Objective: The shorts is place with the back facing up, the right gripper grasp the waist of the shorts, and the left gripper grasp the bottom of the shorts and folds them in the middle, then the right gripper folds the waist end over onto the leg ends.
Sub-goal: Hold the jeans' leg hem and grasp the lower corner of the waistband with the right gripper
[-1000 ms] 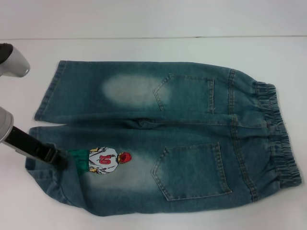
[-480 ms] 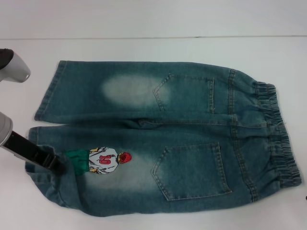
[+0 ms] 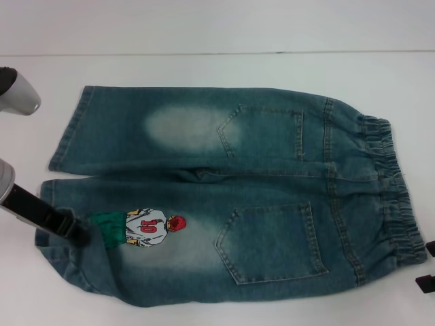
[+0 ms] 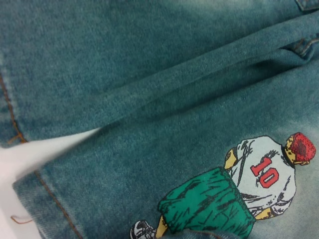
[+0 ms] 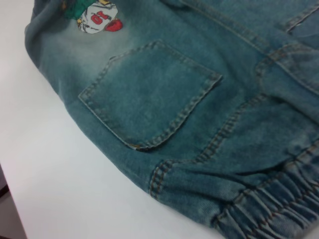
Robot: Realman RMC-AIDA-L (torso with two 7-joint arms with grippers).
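Shorts (image 3: 224, 193) are spread flat on the white table (image 3: 204, 68), back pockets up, legs to the left and waistband to the right. Left gripper (image 3: 76, 231) is pressed into the near leg's hem, already clenched on it. Right gripper (image 3: 427, 266) is just beside the elastic waist (image 3: 397, 197), apparently released, probably lining up its grab.
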